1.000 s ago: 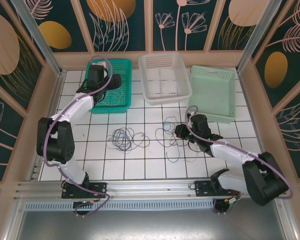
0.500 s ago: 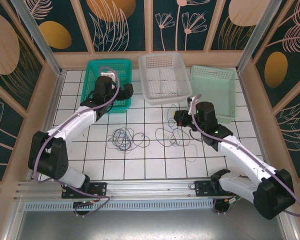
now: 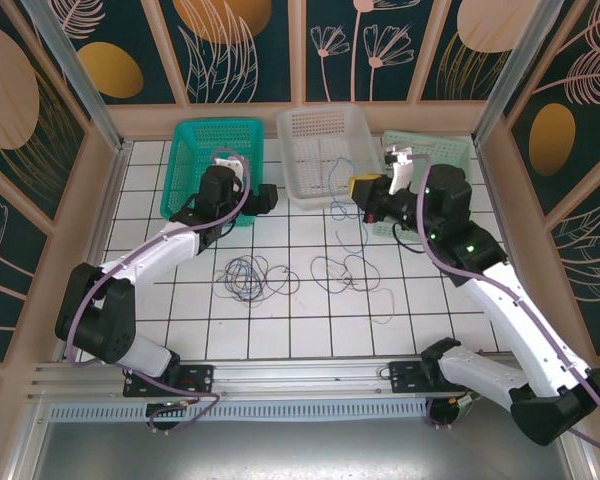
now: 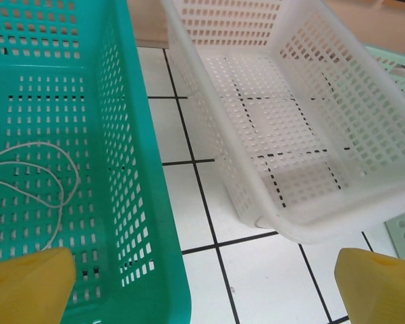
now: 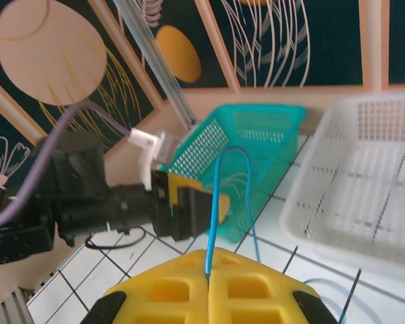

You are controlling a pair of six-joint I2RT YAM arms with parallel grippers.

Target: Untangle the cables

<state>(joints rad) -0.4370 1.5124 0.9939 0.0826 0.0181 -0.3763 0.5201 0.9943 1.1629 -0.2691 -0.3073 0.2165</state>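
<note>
My right gripper (image 5: 208,270) is shut on a thin blue cable (image 5: 217,196), which loops up above the yellow fingers. In the top view this gripper (image 3: 358,188) hangs raised in front of the white basket, and the blue cable (image 3: 331,195) trails down from it to loose cables (image 3: 348,270) on the tiles. A darker tangle of cables (image 3: 246,278) lies to their left. My left gripper (image 3: 266,196) is open beside the teal basket's near right corner, with nothing between its fingertips (image 4: 27,283). A grey-white cable (image 4: 73,165) lies inside the teal basket (image 4: 138,202).
Three baskets stand along the back: teal (image 3: 172,175), white (image 3: 288,150) and pale green (image 3: 450,150). The white basket (image 4: 304,223) is just right of my left gripper. Wooden walls and metal posts enclose the tiled table (image 3: 280,330).
My right gripper has risen and moved back toward the white basket, lifting the blue cable out of the pile. My left gripper has moved out of the teal basket to its near right corner.
</note>
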